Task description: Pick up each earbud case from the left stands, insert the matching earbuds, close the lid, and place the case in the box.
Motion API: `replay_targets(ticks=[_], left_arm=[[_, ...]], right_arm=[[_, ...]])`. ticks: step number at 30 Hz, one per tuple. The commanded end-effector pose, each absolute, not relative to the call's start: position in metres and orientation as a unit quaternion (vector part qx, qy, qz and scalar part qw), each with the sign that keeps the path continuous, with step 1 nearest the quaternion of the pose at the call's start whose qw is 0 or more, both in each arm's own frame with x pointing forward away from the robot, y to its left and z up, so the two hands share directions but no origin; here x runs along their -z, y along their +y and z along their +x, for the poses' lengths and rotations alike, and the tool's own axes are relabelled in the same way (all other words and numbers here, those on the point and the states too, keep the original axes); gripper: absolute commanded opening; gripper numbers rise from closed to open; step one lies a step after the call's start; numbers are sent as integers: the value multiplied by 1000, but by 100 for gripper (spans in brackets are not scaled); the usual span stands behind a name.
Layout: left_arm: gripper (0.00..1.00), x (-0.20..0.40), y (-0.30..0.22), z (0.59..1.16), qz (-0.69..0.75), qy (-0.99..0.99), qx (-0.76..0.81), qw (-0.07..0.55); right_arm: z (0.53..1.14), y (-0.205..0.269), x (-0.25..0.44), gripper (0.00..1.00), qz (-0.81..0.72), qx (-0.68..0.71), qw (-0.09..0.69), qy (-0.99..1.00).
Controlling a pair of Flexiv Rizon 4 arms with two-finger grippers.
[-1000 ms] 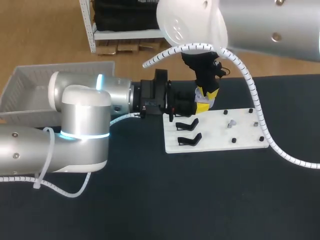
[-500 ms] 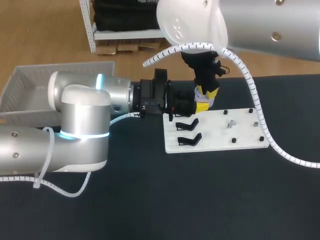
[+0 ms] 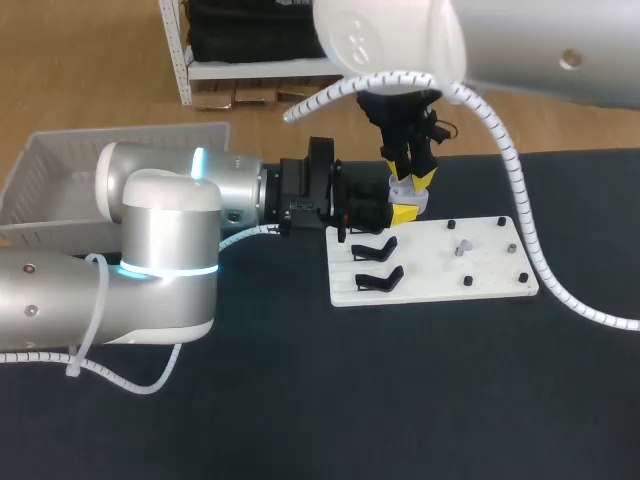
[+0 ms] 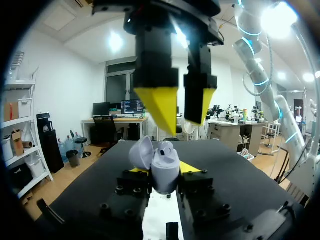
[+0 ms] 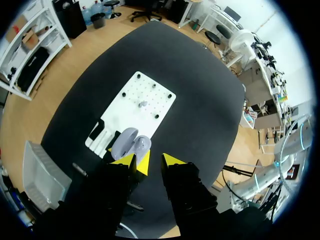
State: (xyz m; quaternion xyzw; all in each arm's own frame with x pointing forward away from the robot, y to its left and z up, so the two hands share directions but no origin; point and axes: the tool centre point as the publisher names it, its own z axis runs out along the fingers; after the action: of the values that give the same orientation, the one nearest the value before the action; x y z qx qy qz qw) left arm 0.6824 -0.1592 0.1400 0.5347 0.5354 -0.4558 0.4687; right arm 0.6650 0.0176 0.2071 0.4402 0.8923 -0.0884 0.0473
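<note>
A: Where is the case (image 4: pixel 162 167) right now?
B: Off its stand, in the upper middle of the overhead frame, over the far left corner of the white board (image 3: pixel 480 275). The left claw (image 4: pixel 165 172) is clamped on its lower body, one yellow tip on each side, and the lid (image 4: pixel 141 152) stands swung open

A: And the right claw (image 4: pixel 179 111)?
B: Just above the case, pointing down at it, its fingers apart with nothing I can see between them. A small dark spot shows in the mouth of the case, but I can't tell whether that is an earbud already seated

A: How do you reckon the case will handle?
B: Light, I'd judge, and hard, smooth, rounded plastic, so it could slip or twist in a pinch. The hinge looks like the weak point, so any push on the lid should go squarely down, not sideways. The place to hold it is across the lower body, below the seam, as the left claw has it, which leaves the lid free to shut

A: What else is on the bench (image 3: pixel 300 420)?
B: Two black stands (image 3: pixel 378 265) at the board's left end, and a small pale piece (image 3: pixel 462 246) near its middle, maybe an earbud. The white box (image 3: pixel 60 170) sits in the upper left of the frame, well apart from the case
</note>
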Motion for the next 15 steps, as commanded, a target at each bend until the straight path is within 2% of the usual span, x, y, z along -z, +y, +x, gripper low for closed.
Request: replay_targets(ticks=[1, 8, 9, 15], left_arm=[[0, -138, -159, 681, 533, 533, 455, 474], [0, -138, -159, 681, 533, 533, 455, 474], [0, -138, -159, 681, 533, 533, 455, 474], [0, -138, -159, 681, 533, 533, 455, 474]], right_arm=[[634, -1, -214, 30, 404, 10, 96, 910], [618, -27, -216, 32, 330, -86, 139, 930], [616, -32, -216, 36, 317, -94, 148, 932], [609, -47, -215, 34, 246, -131, 139, 950]])
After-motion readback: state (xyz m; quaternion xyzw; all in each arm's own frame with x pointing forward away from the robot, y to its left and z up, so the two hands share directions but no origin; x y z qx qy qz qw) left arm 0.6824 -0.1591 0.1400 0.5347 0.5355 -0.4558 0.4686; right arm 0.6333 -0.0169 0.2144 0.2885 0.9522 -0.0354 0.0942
